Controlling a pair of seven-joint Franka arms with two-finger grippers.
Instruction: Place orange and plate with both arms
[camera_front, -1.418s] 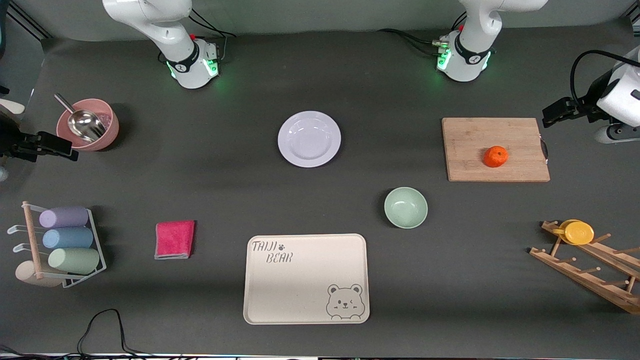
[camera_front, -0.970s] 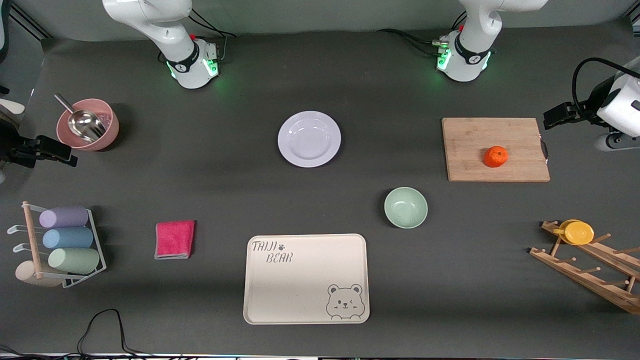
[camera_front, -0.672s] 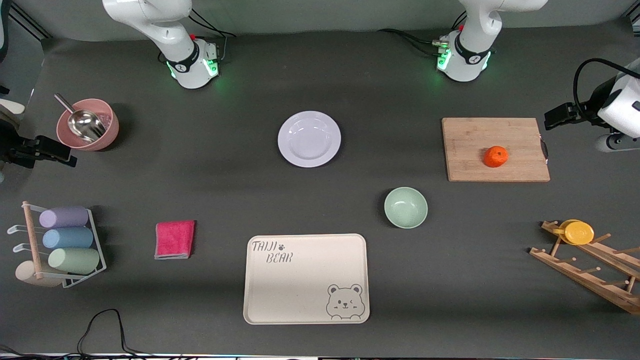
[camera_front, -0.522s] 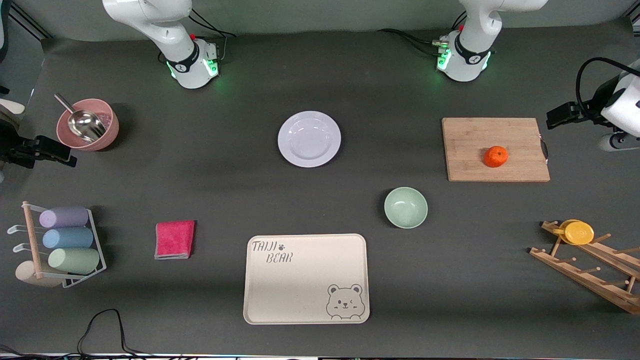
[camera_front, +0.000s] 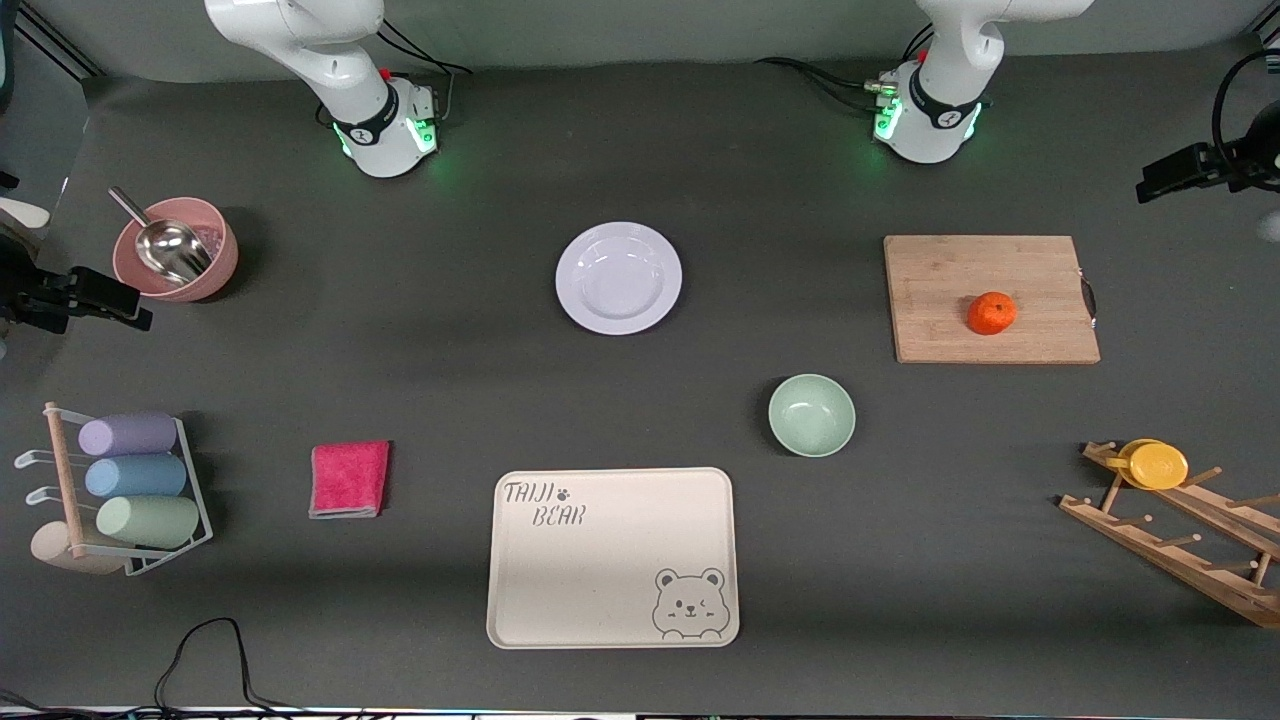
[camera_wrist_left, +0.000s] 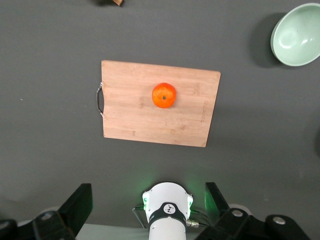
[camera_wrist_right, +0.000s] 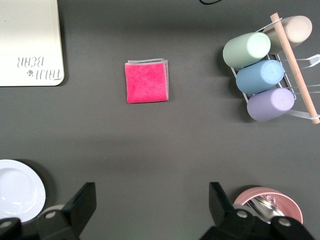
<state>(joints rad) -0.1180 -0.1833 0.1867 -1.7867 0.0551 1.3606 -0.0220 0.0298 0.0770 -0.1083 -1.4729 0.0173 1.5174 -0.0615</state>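
The orange (camera_front: 991, 312) lies on a wooden cutting board (camera_front: 940, 290) toward the left arm's end of the table. The white plate (camera_front: 618, 277) stands empty at the table's middle. My left gripper (camera_wrist_left: 148, 202) is open and empty, high over the table between the board and the left arm's base (camera_wrist_left: 167, 210); the orange (camera_wrist_left: 164, 95) shows in the left wrist view. Only the left hand's dark part (camera_front: 1185, 172) shows in the front view. My right gripper (camera_wrist_right: 151, 202) is open and empty, high over the right arm's end; the plate's edge (camera_wrist_right: 17, 187) shows there.
A pale green bowl (camera_front: 811, 415) and a cream bear tray (camera_front: 612, 557) lie nearer the camera than the plate. A pink cloth (camera_front: 349, 478), a cup rack (camera_front: 125, 490), a pink bowl with a scoop (camera_front: 175, 250) and a wooden rack with a yellow cup (camera_front: 1158, 465) stand around.
The left arm's hand has moved up and out toward the edge of the front view. The right arm's hand has shifted only slightly. Nothing on the table has moved.
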